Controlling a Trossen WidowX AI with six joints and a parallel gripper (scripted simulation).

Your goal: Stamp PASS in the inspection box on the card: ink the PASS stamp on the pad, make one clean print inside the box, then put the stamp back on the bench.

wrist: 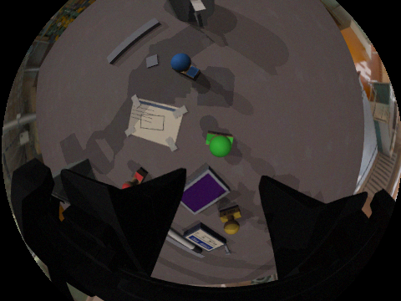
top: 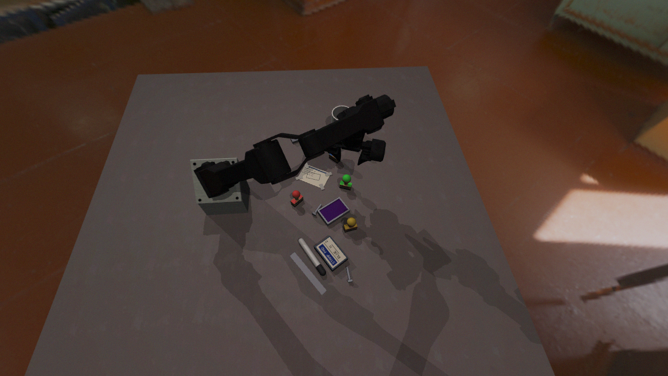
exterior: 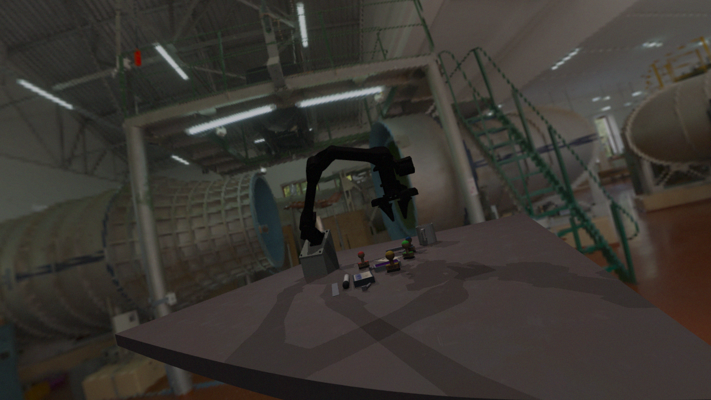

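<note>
My gripper point(top: 347, 161) point(exterior: 398, 219) point(wrist: 224, 179) is open, with nothing between its fingers, high above the bench. The green-knobbed stamp point(top: 346, 178) point(exterior: 406, 244) point(wrist: 220, 145) stands upright below it, beside the card. The card point(top: 320, 183) point(wrist: 160, 135) is taped down; its outlined box shows no print. The open purple ink pad point(top: 333, 210) point(wrist: 205, 193) lies near the green stamp. A red stamp point(top: 296, 194) point(exterior: 361, 254), a yellow stamp point(top: 351, 222) point(exterior: 390, 255) point(wrist: 231, 227) and a blue stamp point(wrist: 180, 62) also stand on the bench. Which reads PASS is not legible.
A grey mug point(top: 341, 111) point(exterior: 426, 234) stands beyond the blue stamp. A grey bar point(wrist: 134, 41) and a small square point(wrist: 152, 61) lie beyond the card. A labelled stamp-pad case point(top: 331, 253), a marker point(top: 310, 255), a flat strip point(top: 307, 273) and a bolt point(top: 348, 274) lie past the ink pad.
</note>
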